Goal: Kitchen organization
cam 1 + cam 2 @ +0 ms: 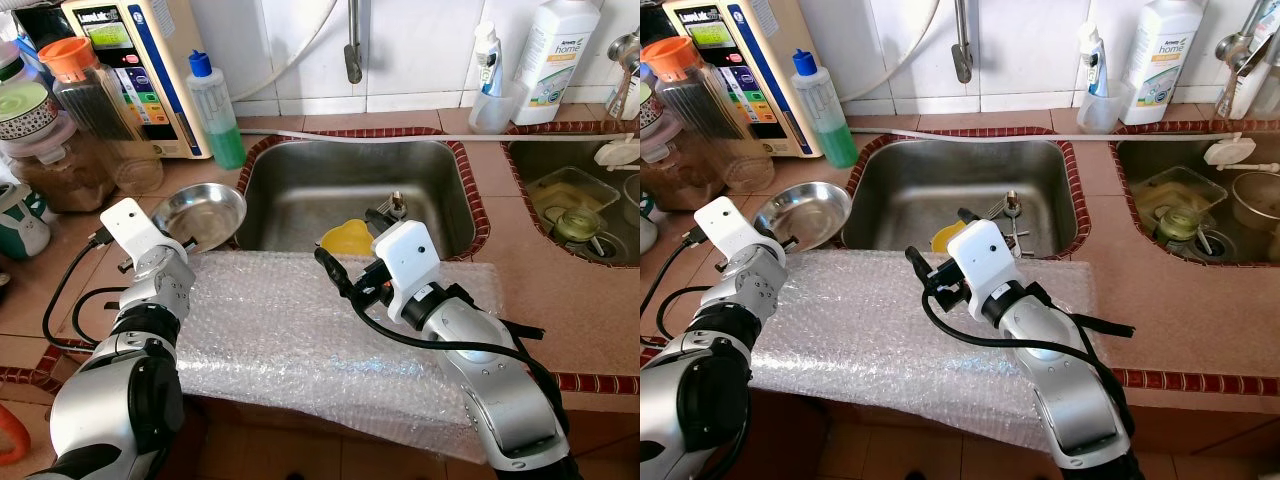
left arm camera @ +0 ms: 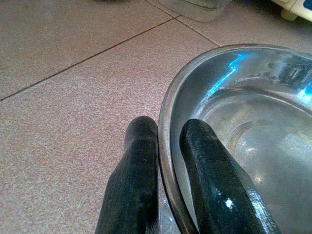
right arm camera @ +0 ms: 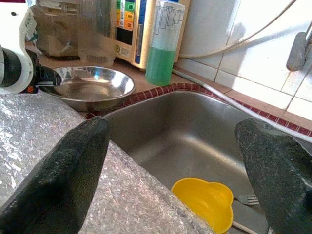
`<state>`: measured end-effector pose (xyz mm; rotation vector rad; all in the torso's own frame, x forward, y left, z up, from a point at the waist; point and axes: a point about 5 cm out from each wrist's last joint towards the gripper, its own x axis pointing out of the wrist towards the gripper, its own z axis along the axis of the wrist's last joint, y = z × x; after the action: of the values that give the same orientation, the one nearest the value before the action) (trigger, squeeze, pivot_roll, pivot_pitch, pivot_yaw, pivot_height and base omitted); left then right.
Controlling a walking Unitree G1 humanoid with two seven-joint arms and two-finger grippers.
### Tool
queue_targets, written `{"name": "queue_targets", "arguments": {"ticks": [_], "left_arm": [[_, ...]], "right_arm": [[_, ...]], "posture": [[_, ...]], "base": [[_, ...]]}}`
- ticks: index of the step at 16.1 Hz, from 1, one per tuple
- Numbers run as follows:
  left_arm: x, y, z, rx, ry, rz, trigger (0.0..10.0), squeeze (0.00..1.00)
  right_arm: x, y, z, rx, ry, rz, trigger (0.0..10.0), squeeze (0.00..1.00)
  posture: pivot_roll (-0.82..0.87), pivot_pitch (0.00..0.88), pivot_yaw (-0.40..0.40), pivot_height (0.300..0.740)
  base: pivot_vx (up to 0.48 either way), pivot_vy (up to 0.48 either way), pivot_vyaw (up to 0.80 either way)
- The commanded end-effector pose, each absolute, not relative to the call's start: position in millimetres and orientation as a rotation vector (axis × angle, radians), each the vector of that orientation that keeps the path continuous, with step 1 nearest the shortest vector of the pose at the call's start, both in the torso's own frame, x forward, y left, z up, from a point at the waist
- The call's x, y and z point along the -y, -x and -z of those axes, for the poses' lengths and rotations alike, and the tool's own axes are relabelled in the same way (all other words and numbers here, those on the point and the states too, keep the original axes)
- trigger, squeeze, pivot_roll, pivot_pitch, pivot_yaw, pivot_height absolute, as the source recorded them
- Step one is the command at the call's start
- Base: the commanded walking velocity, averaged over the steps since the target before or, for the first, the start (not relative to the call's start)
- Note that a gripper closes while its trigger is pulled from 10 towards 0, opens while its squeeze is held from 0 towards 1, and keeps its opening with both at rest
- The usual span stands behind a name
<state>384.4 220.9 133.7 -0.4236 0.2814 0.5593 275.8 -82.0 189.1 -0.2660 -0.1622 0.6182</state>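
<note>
A shiny steel bowl (image 1: 200, 213) sits on the tiled counter left of the sink (image 1: 300, 190). My left gripper (image 2: 168, 130) straddles its near rim, one finger inside and one outside, not yet shut on the rim. A sheet of bubble wrap (image 1: 280, 330) covers the counter's front edge. My right gripper (image 3: 173, 130) hangs wide open and holding nothing above the wrap's far edge, facing the sink. A yellow bowl (image 3: 204, 201) lies in the sink basin beside a fork (image 3: 247, 199).
A green liquid bottle (image 1: 215, 110), a water purifier (image 1: 140, 70) and jars (image 1: 95, 120) stand behind the steel bowl. The tap (image 1: 352, 45) hangs over the sink. A second basin (image 1: 585, 165) at right holds dishes, with a detergent bottle (image 1: 555, 55) behind.
</note>
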Motion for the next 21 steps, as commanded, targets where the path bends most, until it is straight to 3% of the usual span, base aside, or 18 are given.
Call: {"name": "queue_targets", "arguments": {"ticks": [1,4,8,14,18,19,20,21], "left_arm": [[-226,-381,-129,-0.281,0.434,-0.578,0.0,0.0],[-210,-388,-142,-0.15,0.546,-0.468,0.0,0.0],[-198,-391,-154,-0.038,0.563,-0.381,0.0,0.0],[-205,-388,-156,0.024,0.607,-0.389,0.0,0.0],[-178,-388,-184,0.214,0.632,-0.161,0.0,0.0],[-174,-386,-185,0.222,0.632,-0.141,0.0,0.0],[-169,-384,-184,0.226,0.623,-0.121,0.0,0.0],[-167,-382,-184,0.231,0.615,-0.109,0.0,0.0]], "right_arm": [[78,-276,-191,0.172,0.259,-0.639,10.0,0.42],[77,-277,-193,0.181,0.254,-0.645,10.0,0.43],[76,-279,-194,0.188,0.257,-0.649,10.0,0.43],[76,-281,-194,0.19,0.261,-0.65,10.0,0.42],[95,-297,-200,0.19,0.164,-0.487,10.0,0.42],[101,-303,-201,0.18,0.134,-0.447,10.0,0.09],[105,-307,-202,0.175,0.113,-0.422,10.0,0.0],[107,-308,-202,0.173,0.104,-0.413,10.0,0.0]], "posture": [[-0.29,0.125,0.149,0.74],[-0.29,0.123,0.15,0.74],[-0.29,0.121,0.147,0.74],[-0.28,0.113,0.141,0.74],[-0.27,0.105,0.14,0.74],[-0.27,0.104,0.141,0.74],[-0.27,0.102,0.141,0.74],[-0.27,0.102,0.142,0.74]], "base": [[0.0,0.0,0.0],[0.0,0.0,0.0],[0.0,0.0,0.0],[0.0,0.0,0.0],[0.0,0.0,0.0],[0.0,0.0,0.0],[0.0,0.0,0.0],[0.0,0.0,0.0]]}}
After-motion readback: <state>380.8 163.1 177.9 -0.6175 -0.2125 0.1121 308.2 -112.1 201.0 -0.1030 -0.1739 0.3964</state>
